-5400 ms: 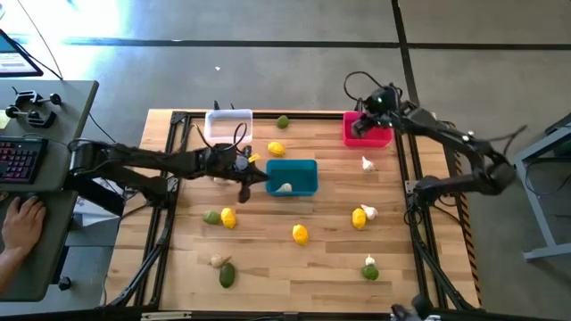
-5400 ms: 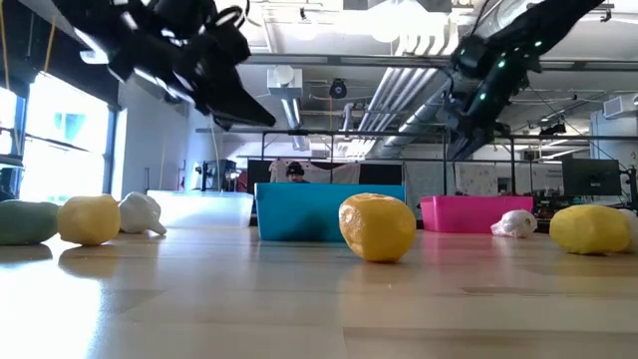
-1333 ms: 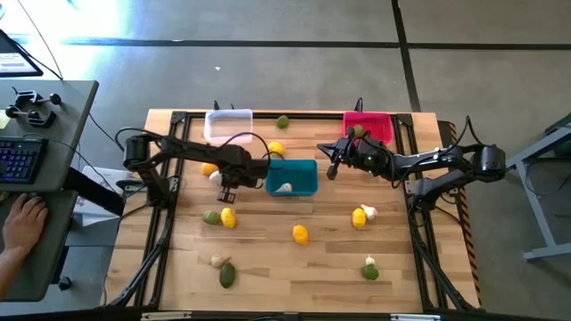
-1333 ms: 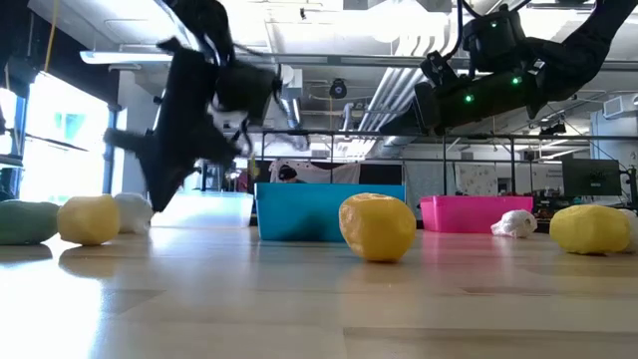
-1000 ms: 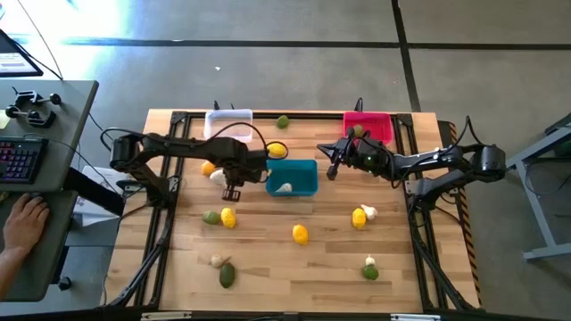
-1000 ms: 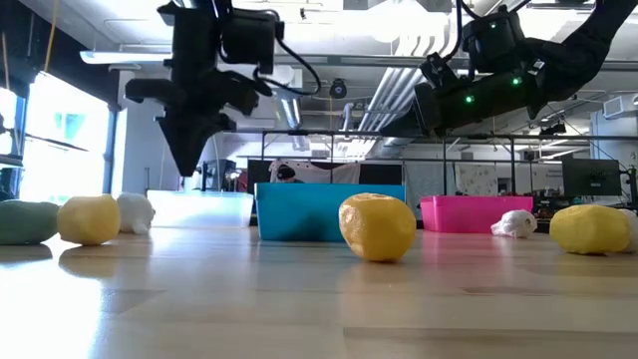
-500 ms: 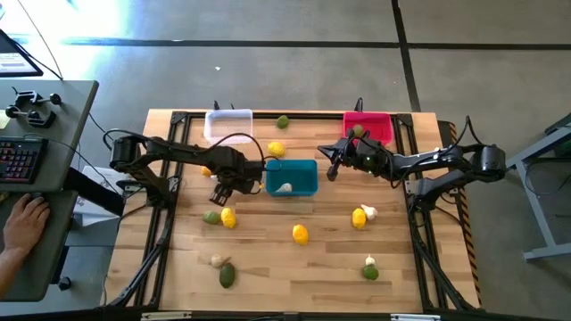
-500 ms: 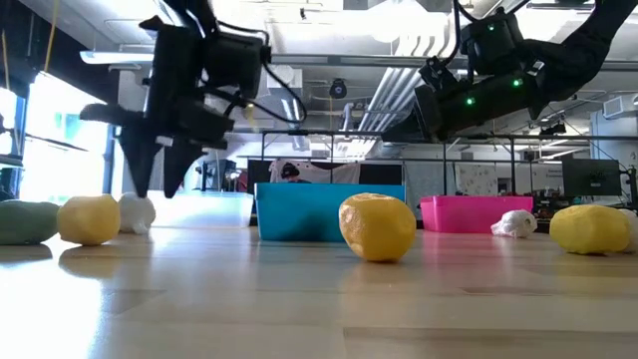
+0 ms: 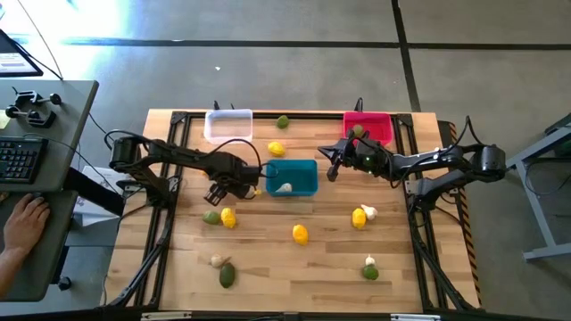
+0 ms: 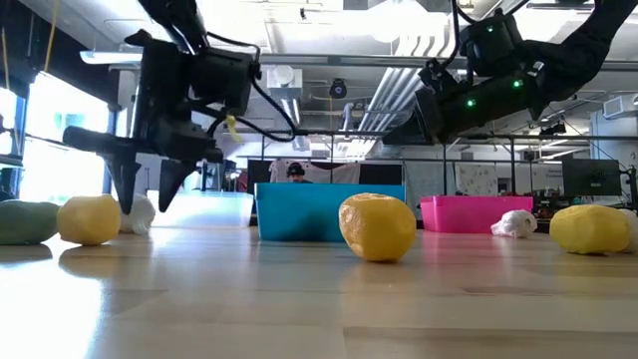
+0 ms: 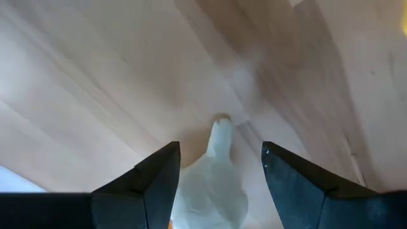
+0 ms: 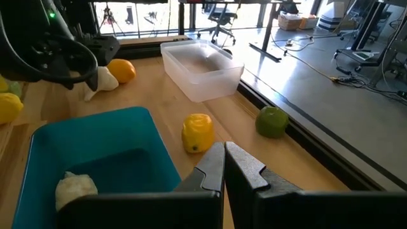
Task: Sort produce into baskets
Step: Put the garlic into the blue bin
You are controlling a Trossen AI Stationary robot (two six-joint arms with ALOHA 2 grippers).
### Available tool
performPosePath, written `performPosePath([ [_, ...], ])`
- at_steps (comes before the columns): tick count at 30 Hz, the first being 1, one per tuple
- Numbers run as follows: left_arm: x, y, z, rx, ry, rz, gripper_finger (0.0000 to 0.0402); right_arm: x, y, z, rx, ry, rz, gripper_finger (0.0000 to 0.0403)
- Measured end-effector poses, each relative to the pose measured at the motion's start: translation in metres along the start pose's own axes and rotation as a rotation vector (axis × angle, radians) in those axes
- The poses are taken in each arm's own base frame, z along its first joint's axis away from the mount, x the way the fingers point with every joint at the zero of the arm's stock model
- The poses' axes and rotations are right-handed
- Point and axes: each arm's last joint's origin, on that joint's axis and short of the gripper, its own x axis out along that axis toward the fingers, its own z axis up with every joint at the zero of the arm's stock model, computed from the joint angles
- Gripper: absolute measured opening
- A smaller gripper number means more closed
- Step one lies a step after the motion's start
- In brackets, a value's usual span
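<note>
1. A whitish garlic bulb (image 11: 213,184) lies on the bare wood of the table (image 9: 294,267), between the spread fingers (image 11: 143,184) of the left gripper (image 9: 217,192); the gripper is released, and its fingers stand on either side of the bulb without touching it.
2. In the low view the left gripper (image 10: 140,189) points straight down with its tips just above the wood, the garlic bulb (image 10: 140,212) pale behind them.
3. This spot is left of the table's centre, just left of the teal basket (image 9: 293,177), which holds one garlic bulb (image 9: 283,188).
4. Just beside the left gripper, toward the near edge, lie a green fruit (image 9: 211,217) and a lemon (image 9: 228,218), close together.
5. The white basket (image 9: 228,125) sits at the far edge toward the left corner; the pink basket (image 9: 368,127) sits at the far edge toward the right corner, with a green piece in it.
6. Between them a green fruit (image 9: 283,122) lies near the far edge and a lemon (image 9: 277,149) lies just beyond the teal basket.
7. The right gripper (image 9: 335,166) hangs clenched and empty above the wood – just right of the teal basket.
8. More produce is scattered toward the near edge: lemons, garlic, green fruits.
9. No brand, label or writing is readable.
10. At the far left stands a desk – a keyboard (image 9: 22,159) and a person's hand (image 9: 23,219) on it.
</note>
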Motion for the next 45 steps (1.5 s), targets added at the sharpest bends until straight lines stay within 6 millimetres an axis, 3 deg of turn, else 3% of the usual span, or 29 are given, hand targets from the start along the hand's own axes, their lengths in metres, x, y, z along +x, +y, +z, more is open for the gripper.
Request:
performPosePath([
  [7,0.018,-0.009,-0.007,-0.012,0.071,0.026,0.0208,0.0,0.0,0.0,-0.006,0.001,0.0,0.0],
  [12,0.029,-0.016,-0.014,-0.009,0.134,0.042,0.0187,0.0,0.0,0.0,-0.008,0.0,0.0,0.0],
  [20,0.036,-0.019,-0.016,-0.037,0.13,0.046,0.012,0.0,0.0,0.0,-0.008,0.0,0.0,0.0],
  [29,0.036,-0.019,-0.015,-0.053,0.129,0.046,0.0011,0.0,0.0,0.0,-0.008,0.0,0.0,0.0],
  [34,0.021,-0.009,-0.006,-0.151,0.029,0.048,0.0005,0.0,0.0,0.0,-0.008,0.0,0.0,0.0],
  [39,-0.007,0.003,0.001,-0.248,-0.149,0.002,0.0002,0.0,0.0,0.0,-0.006,-0.001,0.0,0.0],
  [45,-0.043,0.019,-0.004,-0.389,-0.332,-0.006,0.0001,0.0,0.0,0.0,-0.004,-0.001,0.0,0.0],
])
